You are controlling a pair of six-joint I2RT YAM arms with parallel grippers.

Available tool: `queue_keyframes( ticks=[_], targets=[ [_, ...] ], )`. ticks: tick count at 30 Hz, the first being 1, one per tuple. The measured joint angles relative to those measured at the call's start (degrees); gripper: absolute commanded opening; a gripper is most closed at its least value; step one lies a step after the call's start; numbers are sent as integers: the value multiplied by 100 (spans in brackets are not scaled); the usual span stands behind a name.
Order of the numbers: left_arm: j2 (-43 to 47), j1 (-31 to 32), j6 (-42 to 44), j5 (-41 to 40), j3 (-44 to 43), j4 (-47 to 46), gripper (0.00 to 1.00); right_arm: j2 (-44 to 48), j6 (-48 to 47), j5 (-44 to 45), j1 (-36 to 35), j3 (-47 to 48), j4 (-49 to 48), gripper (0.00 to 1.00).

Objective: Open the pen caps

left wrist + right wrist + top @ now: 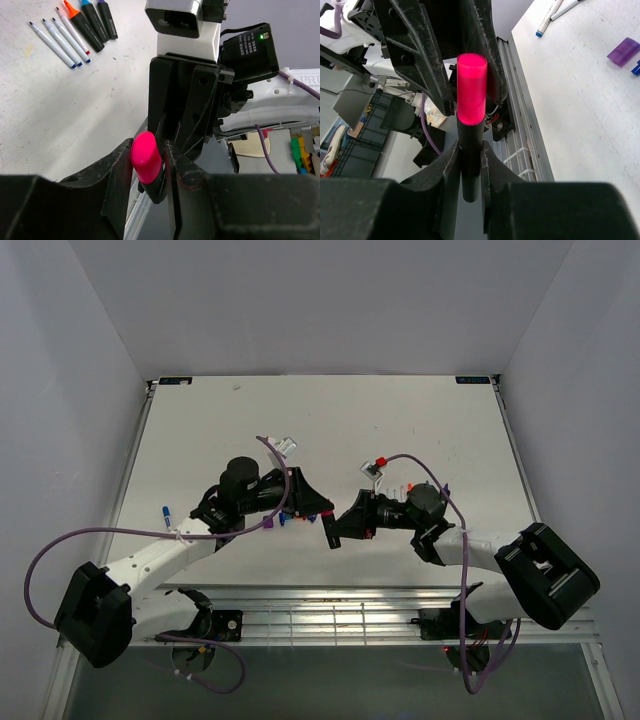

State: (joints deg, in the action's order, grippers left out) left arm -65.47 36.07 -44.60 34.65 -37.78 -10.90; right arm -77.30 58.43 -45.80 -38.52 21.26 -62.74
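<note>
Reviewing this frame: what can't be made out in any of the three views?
Top view: the magenta cap and highlighter, mostly hidden between left hand and right hand.
Left wrist: whether the left hand presses the cap; the contact is lost in shadow.
Right wrist: pens cut off by the top edge.
Top view: loose caps too small to count.

- Top external: fixed high behind the arm bases, looking down and forward over the whole table (400, 420); distant.
- Left wrist: close behind the left gripper (147, 150), facing the opposite arm.
- Right wrist: close behind the right gripper (469, 150), facing back.
- Shared: both wrist views show the magenta cap (146, 157) and black highlighter body (470, 175) from opposite sides.
</note>
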Motion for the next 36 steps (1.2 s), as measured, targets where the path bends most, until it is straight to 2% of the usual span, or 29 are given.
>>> queue_keyframes(
  ticks=[2,6,20,22,24,27,33,36],
  targets=[
    [0,0,-72,52,35,-90,44,-2,57,-4,31,-42,-94,8],
    [0,0,-210,155,133,-192,42,-7,142,7,66,-50,-179,8],
    [-216,-33,-570,271,175,-435,21,-79,133,24,114,-50,-179,8],
    [-260,-35,-608,264,175,-444,25,-79,92,39,122,-50,-94,8],
    [-275,-35,-638,256,175,-435,39,-70,48,44,125,-50,-17,8],
    [-275,-33,-710,236,175,-485,46,-26,-46,63,122,-50,17,8],
    [-275,-31,-800,229,175,-527,47,13,-149,85,122,-50,131,8],
    [-275,-31,-820,223,177,-531,39,13,-160,85,122,-50,118,8]
  ],
)
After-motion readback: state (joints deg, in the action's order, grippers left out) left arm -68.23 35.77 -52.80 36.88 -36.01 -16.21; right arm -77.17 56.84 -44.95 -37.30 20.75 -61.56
